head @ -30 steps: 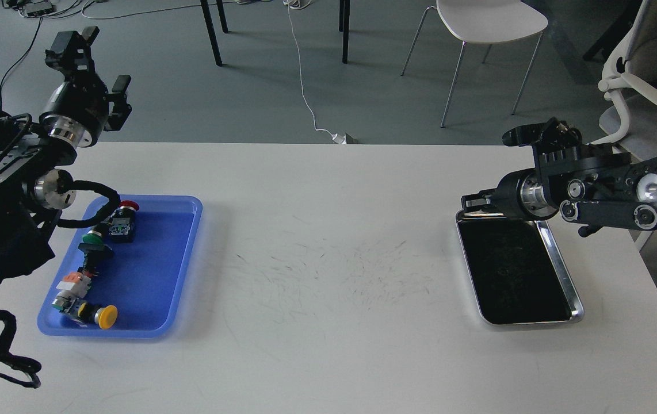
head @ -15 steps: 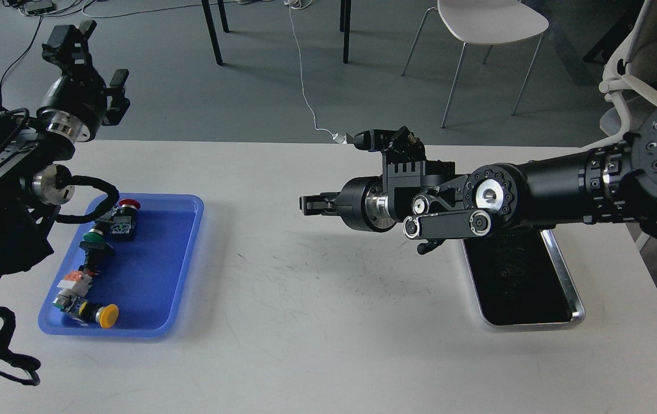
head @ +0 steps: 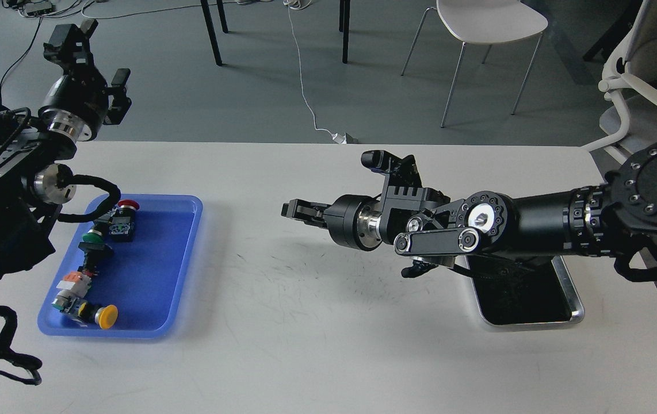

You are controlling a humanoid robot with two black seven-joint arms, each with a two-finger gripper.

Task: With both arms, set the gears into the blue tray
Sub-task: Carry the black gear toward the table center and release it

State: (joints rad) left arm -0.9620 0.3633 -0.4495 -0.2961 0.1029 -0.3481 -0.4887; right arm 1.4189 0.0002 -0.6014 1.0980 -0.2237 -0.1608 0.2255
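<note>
The blue tray (head: 153, 270) lies at the table's left and holds several gears along its left side. My left gripper (head: 97, 53) is raised beyond the table's far left edge, above and behind the tray, with its two fingers spread open and nothing between them. My right arm reaches leftward over the middle of the table. My right gripper (head: 295, 209) points toward the blue tray, well to its right. Its fingers are dark and close together, and I cannot make out anything between them.
A shiny silver tray (head: 575, 299) with a dark inside lies at the right, half hidden under my right arm. The gears have red (head: 128, 204), green (head: 93, 236) and yellow (head: 107, 316) caps. Chairs and cables stand on the floor beyond the table.
My right arm has swung from the silver tray leftward across the table, and in the last half second lowered and reached slightly further left. My left gripper has barely moved.
</note>
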